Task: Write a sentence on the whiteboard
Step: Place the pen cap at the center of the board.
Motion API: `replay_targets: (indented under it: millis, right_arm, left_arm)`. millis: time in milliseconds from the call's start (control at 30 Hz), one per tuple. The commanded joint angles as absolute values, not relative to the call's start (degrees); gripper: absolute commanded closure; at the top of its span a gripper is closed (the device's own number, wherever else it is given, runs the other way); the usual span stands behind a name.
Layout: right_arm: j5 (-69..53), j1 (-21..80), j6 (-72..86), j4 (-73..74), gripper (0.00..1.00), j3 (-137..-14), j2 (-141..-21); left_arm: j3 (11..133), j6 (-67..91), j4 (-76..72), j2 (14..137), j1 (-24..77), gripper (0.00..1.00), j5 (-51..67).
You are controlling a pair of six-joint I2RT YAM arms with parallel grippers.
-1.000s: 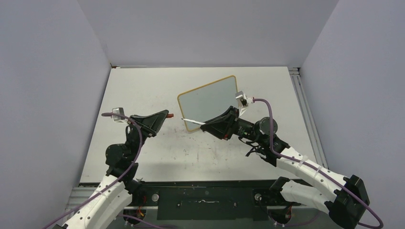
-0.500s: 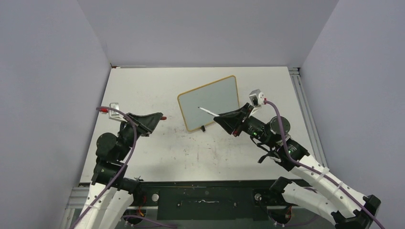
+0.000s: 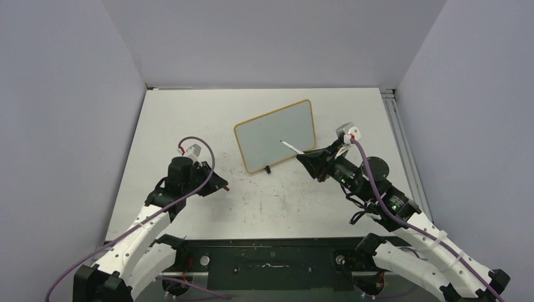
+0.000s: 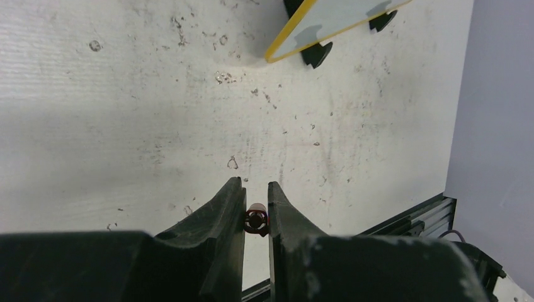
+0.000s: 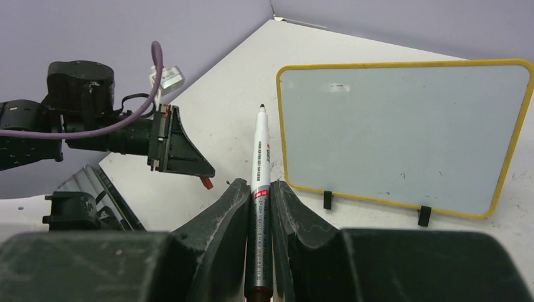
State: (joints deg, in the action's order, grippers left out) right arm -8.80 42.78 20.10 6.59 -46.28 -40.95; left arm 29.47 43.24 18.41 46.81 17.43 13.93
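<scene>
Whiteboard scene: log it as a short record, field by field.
whiteboard: standing on black feet, yellow frame, face blank
sentence: none written yet
marker: uncapped, tip pointed toward the board, no contact visible
right pincer: shut on the marker
left pincer: shut on a small red cap, above the table, apart from the board

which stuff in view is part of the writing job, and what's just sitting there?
Job:
whiteboard, blank
marker, gripped in right hand
red cap, pinched in left hand

Not the job:
smudges on the table
metal rail along its right edge
</scene>
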Motion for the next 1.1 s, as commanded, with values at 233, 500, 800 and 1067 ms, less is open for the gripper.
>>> replay_targets:
  millis: [233,500,800,1067]
  right_arm:
    - [-8.82,42.90,21.47,7.42,0.95,-45.31,-37.70]
    - [-8.36,43.02,22.15,8.61,0.95,-44.29,-36.73]
    - [-8.26,43.02,22.49,8.61,0.95,-43.94,-37.57]
    - [-8.17,43.02,22.35,8.45,0.95,-43.77,-38.66]
  left_arm:
    - [27.52,44.87,4.78,61.56,27.02,1.00,9.41]
    - [25.67,43.90,-0.53,70.01,28.07,0.98,9.51]
    - [25.49,42.57,-1.41,74.14,28.21,0.74,8.29]
    - [25.73,42.36,-0.11,72.86,28.21,0.45,6.03]
